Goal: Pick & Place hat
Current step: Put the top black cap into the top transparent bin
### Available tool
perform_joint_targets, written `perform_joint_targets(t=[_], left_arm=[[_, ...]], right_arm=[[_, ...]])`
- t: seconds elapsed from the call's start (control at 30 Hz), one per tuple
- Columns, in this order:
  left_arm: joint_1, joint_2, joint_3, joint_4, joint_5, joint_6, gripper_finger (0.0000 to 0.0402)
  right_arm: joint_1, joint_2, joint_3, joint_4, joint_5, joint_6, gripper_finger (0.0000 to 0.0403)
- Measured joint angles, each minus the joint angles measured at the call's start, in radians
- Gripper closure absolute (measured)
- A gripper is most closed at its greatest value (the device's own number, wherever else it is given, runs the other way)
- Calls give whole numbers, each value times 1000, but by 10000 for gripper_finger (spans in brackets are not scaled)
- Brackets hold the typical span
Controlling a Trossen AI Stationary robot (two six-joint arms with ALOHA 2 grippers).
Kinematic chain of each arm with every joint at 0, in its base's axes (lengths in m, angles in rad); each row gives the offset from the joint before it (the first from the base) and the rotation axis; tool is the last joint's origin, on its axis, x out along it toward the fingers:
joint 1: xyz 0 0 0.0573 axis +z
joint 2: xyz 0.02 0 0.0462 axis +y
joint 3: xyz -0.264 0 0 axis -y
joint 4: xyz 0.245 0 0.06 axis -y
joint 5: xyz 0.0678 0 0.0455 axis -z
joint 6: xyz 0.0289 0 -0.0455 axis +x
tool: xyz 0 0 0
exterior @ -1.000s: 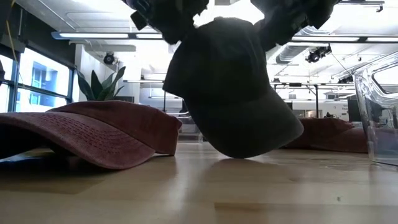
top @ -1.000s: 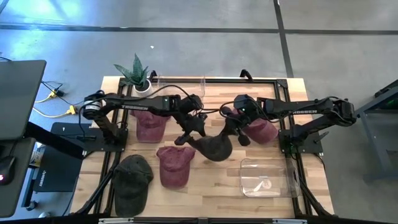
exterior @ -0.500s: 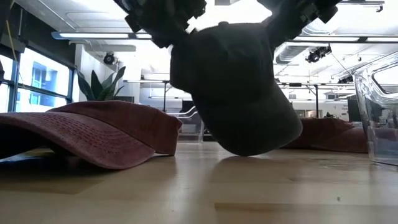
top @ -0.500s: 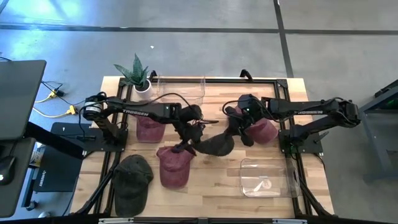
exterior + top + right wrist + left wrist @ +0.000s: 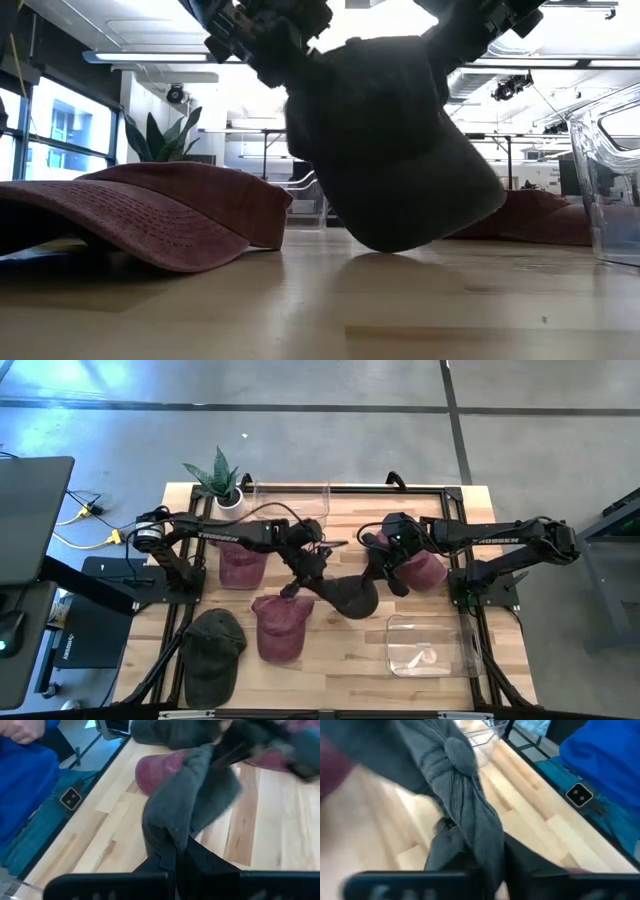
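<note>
From above, both arms reached in toward the middle of the desk point(image 5: 440, 685) and met over one dark hat point(image 5: 347, 596). The left hand point(image 5: 305, 567) was pinched on the hat's left edge, the right hand point(image 5: 382, 572) clamped on its right edge, so the hat hung between them near the desk's center. I counted five hats: that dark one, three maroon hats point(image 5: 281, 626) and a dark green hat point(image 5: 213, 652) at the front left. Also two clear bins point(image 5: 425, 645) and one plant point(image 5: 217, 477).

Low view: the dark hat point(image 5: 390, 150) hung brim-down, its bottom right at the desk surface; can't tell if it touched. A maroon hat point(image 5: 140, 222) lay to its left.

Left wrist: the fingers were closed on a bunched fold of the dark fabric point(image 5: 465, 815).

Right wrist: same deal, fingers shut tight on a gray fold point(image 5: 180, 805), with a maroon hat point(image 5: 160, 770) behind.
</note>
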Motion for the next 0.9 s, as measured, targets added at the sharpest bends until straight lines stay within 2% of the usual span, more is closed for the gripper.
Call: perform_joint_targets(t=[0.07, 0.17, 0.33, 0.5, 0.63, 0.7, 0.9], left_arm=[[24, -17, 1, 0, 17, 16, 392], [54, -40, 0, -16, 24, 19, 383], [75, -70, 2, -10, 25, 24, 398], [74, -75, 30, -14, -10, 22, 395], [74, -75, 51, -16, -18, 22, 400], [74, -75, 54, -14, -39, 27, 400], [74, -89, 54, -78, -70, 38, 401]], right_arm=[[0, 0, 0, 8, -17, 4, 388], [0, 0, 0, 29, -35, 32, 363], [-29, 0, 5, 57, -69, 71, 291], [-35, 24, 6, 97, -20, 37, 218], [-36, 95, 6, 117, -22, -9, 187], [-36, 132, 6, 134, -78, -30, 181], [-57, 160, 6, 104, -400, -17, 191]])
